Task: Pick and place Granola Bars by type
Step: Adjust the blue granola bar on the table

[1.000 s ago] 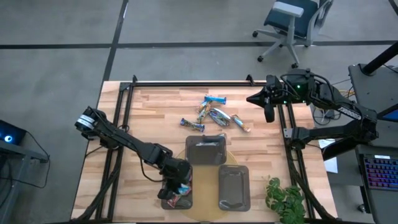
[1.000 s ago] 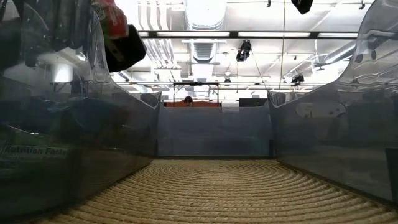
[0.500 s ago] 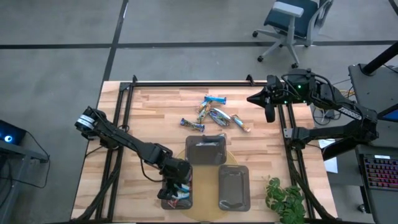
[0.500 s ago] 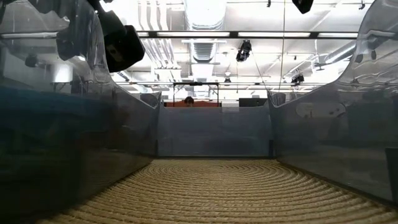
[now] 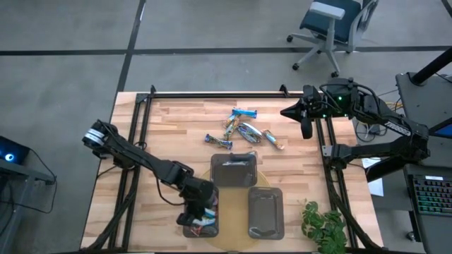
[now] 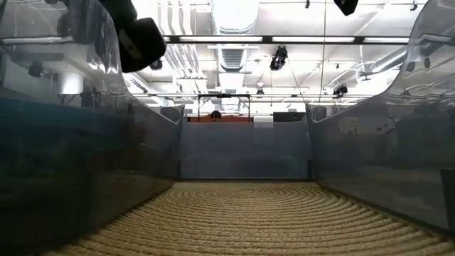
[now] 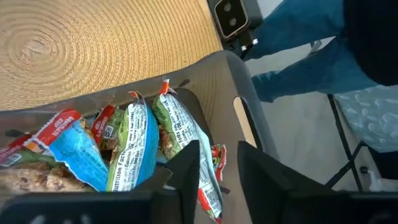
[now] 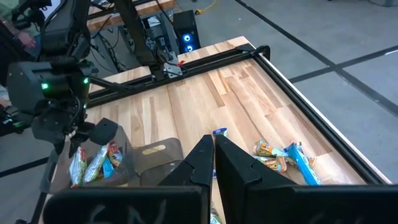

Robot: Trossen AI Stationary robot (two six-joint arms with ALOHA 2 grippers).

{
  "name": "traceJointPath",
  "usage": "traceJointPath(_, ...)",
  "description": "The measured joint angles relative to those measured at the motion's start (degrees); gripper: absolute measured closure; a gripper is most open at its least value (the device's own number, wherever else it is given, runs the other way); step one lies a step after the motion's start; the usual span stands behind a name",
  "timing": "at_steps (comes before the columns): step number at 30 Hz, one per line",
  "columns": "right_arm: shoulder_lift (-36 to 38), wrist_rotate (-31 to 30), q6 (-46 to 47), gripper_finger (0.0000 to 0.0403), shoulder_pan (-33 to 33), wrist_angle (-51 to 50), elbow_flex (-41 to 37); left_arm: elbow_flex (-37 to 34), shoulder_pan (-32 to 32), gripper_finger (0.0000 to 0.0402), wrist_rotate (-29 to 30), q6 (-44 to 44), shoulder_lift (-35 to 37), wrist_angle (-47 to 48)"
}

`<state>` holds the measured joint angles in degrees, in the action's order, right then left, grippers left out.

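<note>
My left gripper (image 5: 203, 214) (image 7: 217, 154) hangs open by a narrow gap over the near-left grey tray (image 5: 189, 227) (image 7: 211, 81), pointing slantwise down, with nothing between its fingers. Several granola bars (image 7: 134, 143) in blue, green and red-ended wrappers lie piled in that tray. More granola bars (image 5: 244, 129) (image 8: 280, 152) lie loose on the wooden table toward its far side. My right gripper (image 5: 305, 130) (image 8: 213, 144) waits shut, high over the table's far right edge. The low view shows the left gripper (image 6: 138, 43) above a tray wall.
Two more grey trays (image 5: 234, 171) (image 5: 265, 212) stand on a round woven mat (image 5: 233, 197) at the near middle. A green plant (image 5: 325, 226) sits at the near right corner. Black rails (image 5: 212, 94) frame the table. Blue cloth (image 7: 298, 43) shows beyond the near edge.
My left gripper has stayed over the near-left tray. The red-ended bar that showed at its fingers in the low view a second ago has gone from them, let go over the tray.
</note>
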<state>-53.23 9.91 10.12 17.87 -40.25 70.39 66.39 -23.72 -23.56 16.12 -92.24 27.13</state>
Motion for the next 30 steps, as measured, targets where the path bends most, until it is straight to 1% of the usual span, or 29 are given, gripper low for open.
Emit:
traceJointPath(3, 0.0, 0.0, -0.06, 0.0394, 0.01, 0.0, 0.0, 0.0, 0.85, 0.0327, 0.04, -0.3, 1.71, 1.99)
traceJointPath(9, -0.02, 0.0, -0.15, 0.0394, 0.02, 0.01, 0.0, 0.0, 4.22, 0.0341, 0.69, -3.31, 6.23, 8.89)
traceJointPath(11, 0.0, 0.0, -0.19, 0.0394, 0.0, -0.02, 0.0, 0.0, 5.42, 0.0345, 1.81, -4.58, 8.24, 10.48)
traceJointPath(14, 0.02, 0.0, -0.21, 0.0394, 0.0, 0.0, 0.0, -0.02, 7.27, 0.036, 3.42, -6.13, 11.25, 10.61)
traceJointPath(17, -0.02, 0.0, -0.41, 0.0394, 0.01, -0.01, 0.0, -0.04, 9.05, 0.0386, 4.77, -6.99, 13.74, 10.54)
traceJointPath(19, -0.02, 0.0, -0.93, 0.0394, 0.0, 0.0, 0.0, -0.07, 9.98, 0.0397, 6.8, -7.06, 15.26, 11.13)
traceJointPath(21, -0.02, 0.0, -1.11, 0.0394, 0.02, 0.0, 0.0, -0.09, 10.89, 0.04, 8.72, -7.06, 16.51, 11.46)
traceJointPath(26, 0.0, 0.0, -1.13, 0.0394, 0.0, 0.02, 0.0, -0.09, 12.47, 0.0401, 13.87, -7.57, 19.87, 13.28)
traceJointPath(30, 0.0, 0.0, -1.15, 0.0394, 0.02, 0.02, 0.0, -0.11, 14.84, 0.0401, 16.87, -8.2, 24.6, 14.47)
